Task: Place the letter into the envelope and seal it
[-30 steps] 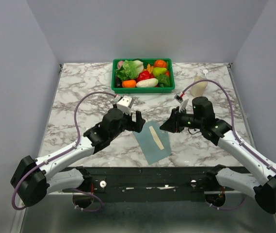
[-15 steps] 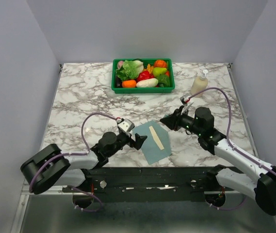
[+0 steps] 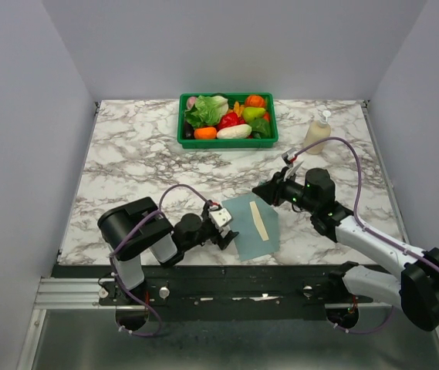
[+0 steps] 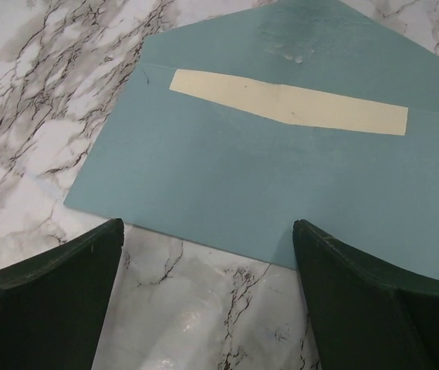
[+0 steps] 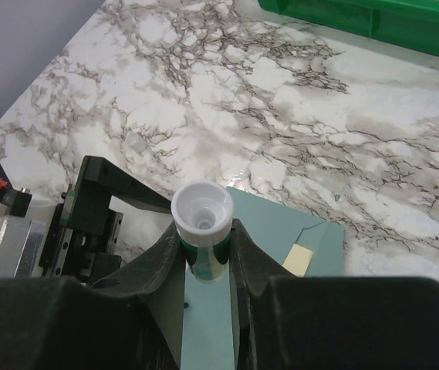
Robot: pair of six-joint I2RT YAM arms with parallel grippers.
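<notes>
- Teal paper envelope [image 3: 254, 237] lies flap-open on white-veined marble table [image 3: 126, 154], cream paper letter [image 4: 288, 104] showing at its mouth.
- Left gripper [image 3: 224, 229] gapes wide just beside it.
- Right gripper [image 3: 261, 189] clamps white-capped green tube [image 5: 202, 212].

Counts on the table [image 3: 126, 154]
One envelope [image 3: 254, 240], one letter [image 3: 259, 221], one glue stick [image 5: 201, 214], one bottle [image 3: 317, 132], one green crate [image 3: 227, 142] filled with vegetables [image 3: 213, 110].

Left arm [image 3: 130, 227] and right arm [image 3: 373, 240], at seven and five o'clock: white links, black joints, purple cables [image 3: 356, 166], dark green fingers [image 4: 42, 308].
</notes>
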